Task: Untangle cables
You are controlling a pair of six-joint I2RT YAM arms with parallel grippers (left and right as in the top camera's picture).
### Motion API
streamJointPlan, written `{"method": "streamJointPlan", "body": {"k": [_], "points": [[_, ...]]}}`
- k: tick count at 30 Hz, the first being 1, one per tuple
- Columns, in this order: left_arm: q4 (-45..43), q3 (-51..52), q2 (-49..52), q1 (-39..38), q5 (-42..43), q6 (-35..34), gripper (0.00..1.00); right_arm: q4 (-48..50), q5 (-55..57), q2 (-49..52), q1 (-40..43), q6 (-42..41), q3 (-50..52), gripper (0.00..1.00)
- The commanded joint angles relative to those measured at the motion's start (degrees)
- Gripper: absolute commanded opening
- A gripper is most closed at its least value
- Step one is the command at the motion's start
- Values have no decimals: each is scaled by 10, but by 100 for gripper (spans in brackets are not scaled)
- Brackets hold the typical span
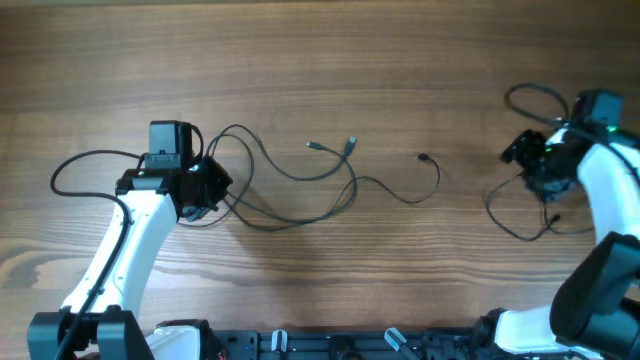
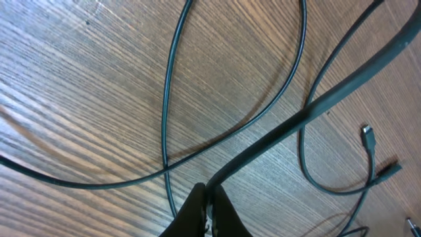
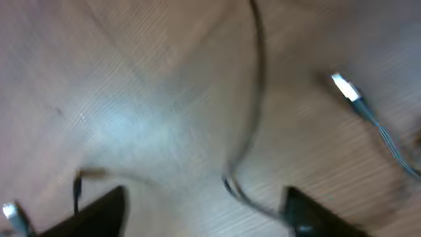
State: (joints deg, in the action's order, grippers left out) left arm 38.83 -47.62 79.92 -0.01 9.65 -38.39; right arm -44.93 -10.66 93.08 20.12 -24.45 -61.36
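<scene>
Across wooden table (image 1: 320,60), loose thin black cables (image 1: 300,175)

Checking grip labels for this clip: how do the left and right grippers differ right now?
The left gripper is shut, the right gripper open. The left pinches a cable; the right holds nothing, a strand lying loose between its jaws. Both hang low over the table.

The left arm (image 1: 130,240) reaches in from the table's (image 1: 320,60) near left corner, left gripper (image 2: 206,197) pinched shut on a cable (image 2: 296,125). The right arm (image 1: 605,175) bends along the right edge, right gripper (image 3: 205,207) with fingers spread apart.
</scene>
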Motion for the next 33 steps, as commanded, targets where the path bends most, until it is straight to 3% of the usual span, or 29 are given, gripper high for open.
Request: {"method": "streamJointPlan", "body": {"k": [1, 4, 7, 8, 9, 10, 11, 14, 24, 33], "points": [[3, 0, 2, -3, -6, 9, 4, 92, 5, -7, -16, -28, 64, 65], [5, 0, 2, -3, -6, 9, 4, 152, 24, -7, -16, -60, 104, 61], [5, 0, 2, -3, -6, 9, 4, 153, 47, -7, -16, -70, 110, 56], [5, 0, 2, -3, -6, 9, 4, 153, 47, -7, -16, -70, 110, 48], [5, 0, 2, -3, -6, 9, 4, 154, 47, -7, -16, -70, 110, 26], [5, 0, 2, -3, -6, 9, 4, 155, 46, -7, -16, -70, 110, 12], [6, 0, 2, -3, -6, 9, 4, 157, 41, -7, -16, -70, 109, 4], [11, 0, 2, -3, -6, 9, 4, 155, 13, -19, -15, -28, 72, 4], [13, 0, 2, -3, -6, 9, 4, 145, 11, -158, -2, -27, -127, 4], [13, 0, 2, -3, -6, 9, 4, 91, 141, -165, 70, -77, -132, 4]]}}
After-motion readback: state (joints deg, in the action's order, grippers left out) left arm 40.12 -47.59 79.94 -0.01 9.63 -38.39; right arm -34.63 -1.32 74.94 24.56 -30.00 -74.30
